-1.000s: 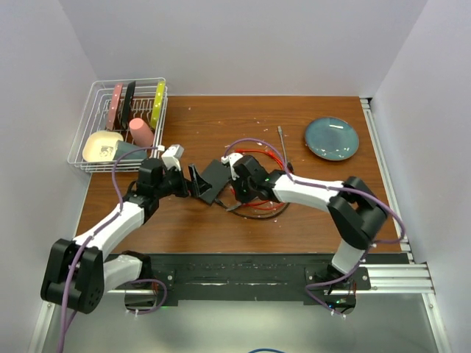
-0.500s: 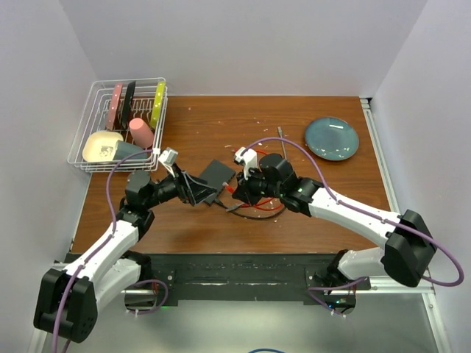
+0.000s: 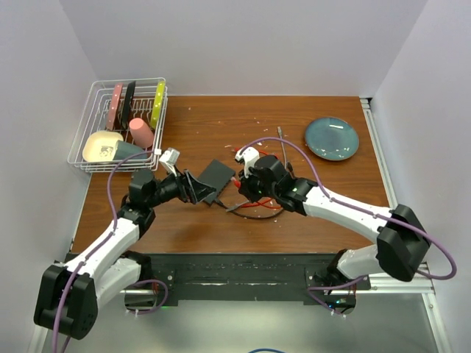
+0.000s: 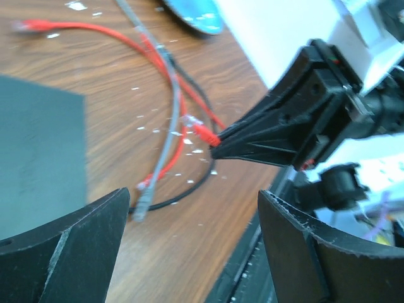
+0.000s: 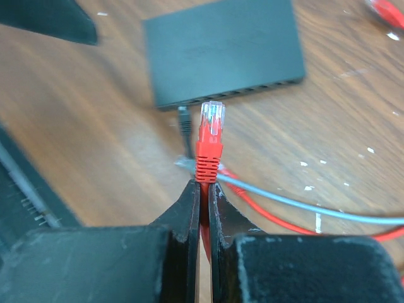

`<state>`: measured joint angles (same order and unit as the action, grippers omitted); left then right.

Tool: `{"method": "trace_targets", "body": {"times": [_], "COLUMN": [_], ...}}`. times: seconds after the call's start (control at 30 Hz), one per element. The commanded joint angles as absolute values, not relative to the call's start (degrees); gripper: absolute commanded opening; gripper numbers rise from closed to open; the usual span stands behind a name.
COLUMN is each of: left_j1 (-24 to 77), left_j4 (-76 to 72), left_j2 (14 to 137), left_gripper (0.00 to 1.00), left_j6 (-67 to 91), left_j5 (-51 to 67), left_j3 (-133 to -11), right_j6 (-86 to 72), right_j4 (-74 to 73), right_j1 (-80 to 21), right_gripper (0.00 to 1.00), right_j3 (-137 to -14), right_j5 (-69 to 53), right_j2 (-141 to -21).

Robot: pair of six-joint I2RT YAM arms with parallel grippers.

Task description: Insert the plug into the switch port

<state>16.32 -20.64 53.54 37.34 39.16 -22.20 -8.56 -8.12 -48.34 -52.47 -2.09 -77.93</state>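
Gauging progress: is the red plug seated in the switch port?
No; the red plug, pinched in the right claw, shows its whole clear tip just outside the black switch.

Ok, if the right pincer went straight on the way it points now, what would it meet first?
Probably the black switch, at its ported edge, touched first by the red plug the pincer grips; a black plug sits just left. Depth unclear.

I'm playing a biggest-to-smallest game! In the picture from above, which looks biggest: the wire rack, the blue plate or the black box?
1. wire rack, clearly the biggest
2. blue plate
3. black box, a bit smaller than the plate
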Motion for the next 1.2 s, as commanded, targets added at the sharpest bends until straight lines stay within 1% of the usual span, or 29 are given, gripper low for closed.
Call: {"method": "trace_targets", "body": {"times": [0.0,0.07,0.27,0.43,0.53,0.63,0.77,0.87,0.93,1.17], "left_j1": [16.61,16.61,15.65,12.32,11.08,10.72,10.72,10.72,10.72,10.72], "left_j4": [-11.18,-6.71,-4.49,-5.36,-6.58,-10.35,-14.32,-16.08,-16.87,-16.53], "left_j2": [56.15,58.7,64.94,73.46,78.21,81.91,84.81,85.78,86.31,88.33], "left_gripper": [0.88,0.88,0.89,0.9,0.9,0.9,0.89,0.89,0.89,0.89], "left_j6": [31.65,29.45,28.48,29.97,30.93,32.87,33.4,32.96,32.52,29.54], "left_j5": [31.57,29.98,27.07,29.52,31.64,34.01,36.3,36.47,36.39,34.9], "left_j3": [-28.71,-30.93,-37.43,-42.53,-45.61,-45.88,-43.34,-41.49,-40.26,-39.11], "right_j6": [-6.86,-5.54,-3.17,-1.85,-2.63,-3.34,-3.87,-4.57,-5.44,-8.17], "right_j4": [-5.62,-4.66,0.35,4.39,5.27,5.54,2.2,0.18,-3.77,-10.19], "right_j1": [-48.69,-48.78,-48.78,-48.69,-49.13,-50.09,-52.29,-54.66,-56.24,-59.5], "right_gripper": [0.0,0.0,0.0,0.0,0.0,0.0,0.0,0.0,0.0,0.0], "right_j3": [-53.78,-55.01,-56.86,-58.18,-57.92,-57.48,-58.54,-59.15,-60.03,-60.47], "right_j5": [4.22,4.22,6.76,6.33,6.59,8.61,12.21,15.11,16.51,18.46], "right_j2": [-81.98,-83.75,-89.55,-96.48,-98.61,-100.28,-102.39,-103.18,-103.62,-104.15]}}
